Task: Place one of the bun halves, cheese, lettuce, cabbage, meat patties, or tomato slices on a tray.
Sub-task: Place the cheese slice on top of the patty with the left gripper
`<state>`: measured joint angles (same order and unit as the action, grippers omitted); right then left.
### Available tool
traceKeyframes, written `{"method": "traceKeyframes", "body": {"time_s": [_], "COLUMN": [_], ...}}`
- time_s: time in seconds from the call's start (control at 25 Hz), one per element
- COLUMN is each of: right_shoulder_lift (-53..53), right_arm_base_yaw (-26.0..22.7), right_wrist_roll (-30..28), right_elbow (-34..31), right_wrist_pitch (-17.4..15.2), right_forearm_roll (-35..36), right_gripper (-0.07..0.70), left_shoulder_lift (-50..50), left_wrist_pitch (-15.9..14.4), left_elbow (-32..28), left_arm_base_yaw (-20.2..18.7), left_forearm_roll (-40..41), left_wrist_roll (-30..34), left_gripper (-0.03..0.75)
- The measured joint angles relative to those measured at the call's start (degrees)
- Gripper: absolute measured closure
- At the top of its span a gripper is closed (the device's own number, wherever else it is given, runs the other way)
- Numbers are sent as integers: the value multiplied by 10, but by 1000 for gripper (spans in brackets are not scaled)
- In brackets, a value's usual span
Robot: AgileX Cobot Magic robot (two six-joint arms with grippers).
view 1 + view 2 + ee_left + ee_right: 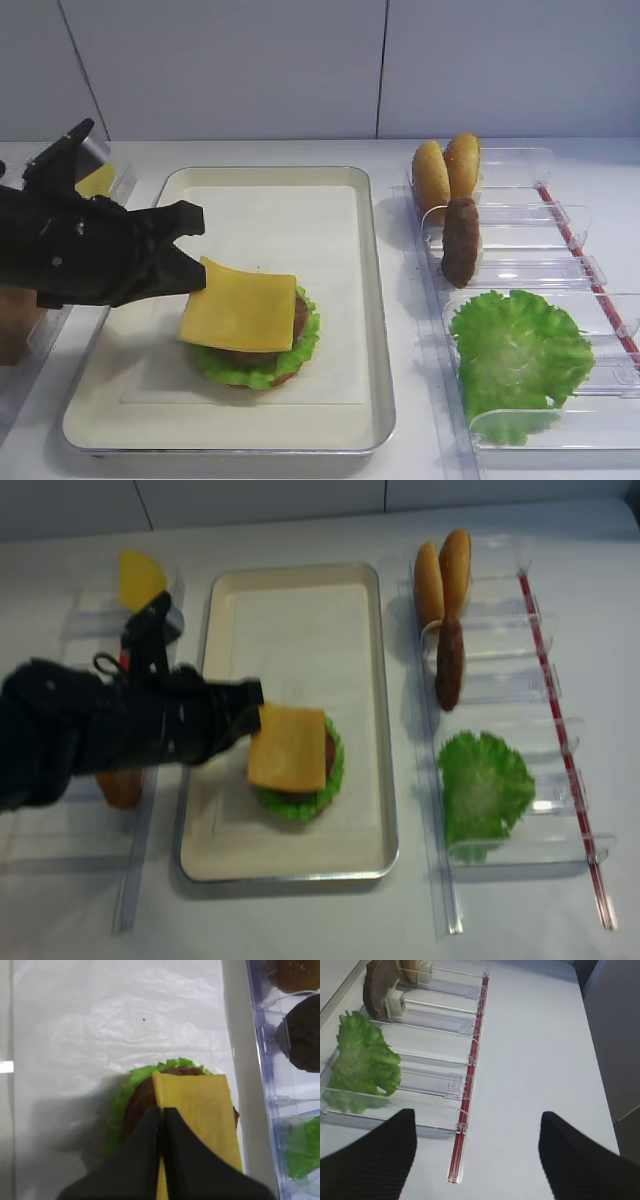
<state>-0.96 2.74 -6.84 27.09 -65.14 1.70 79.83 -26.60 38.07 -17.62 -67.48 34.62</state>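
While the cheese (240, 310) hides most of the patty (300, 318) and lettuce (262, 365) stacked on the tray (375, 330), left gripper (196, 255) reaches in low, clenched on its edge; right gripper (476, 1160) spread wide, fingertips in view

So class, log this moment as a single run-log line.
left gripper: shut on cheese | cheese: over patty and lettuce on tray | right gripper: open, empty, by bins

You get one high view from the near side, angled at the far wall, and one almost straight overhead; both share the tray (372, 300) and table (400, 155). Your wrist views sit close: left over the tray, right over the bins (440, 1080).
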Motion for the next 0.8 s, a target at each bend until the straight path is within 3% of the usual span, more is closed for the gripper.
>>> {"method": "traceKeyframes", "body": {"time_s": [0.48,0.64,0.8], "right_shoulder_lift": [0,0,0], "right_arm_base_yaw": [0,0,0], "right_wrist_roll": [0,0,0], "right_elbow": [0,0,0], "right_wrist_pitch": [0,0,0], "right_forearm_roll": [0,0,0], "right_gripper": [108,108,108], "left_shoulder_lift": [34,34,34], "left_wrist_pitch": [-22,-25,-24], "left_elbow": [2,4,10], "left_arm_base_yaw": [1,1,1], "left_forearm_roll": [-14,-14,-16], "left_wrist_roll": [77,101,139], "left_gripper": [673,516,174]}}
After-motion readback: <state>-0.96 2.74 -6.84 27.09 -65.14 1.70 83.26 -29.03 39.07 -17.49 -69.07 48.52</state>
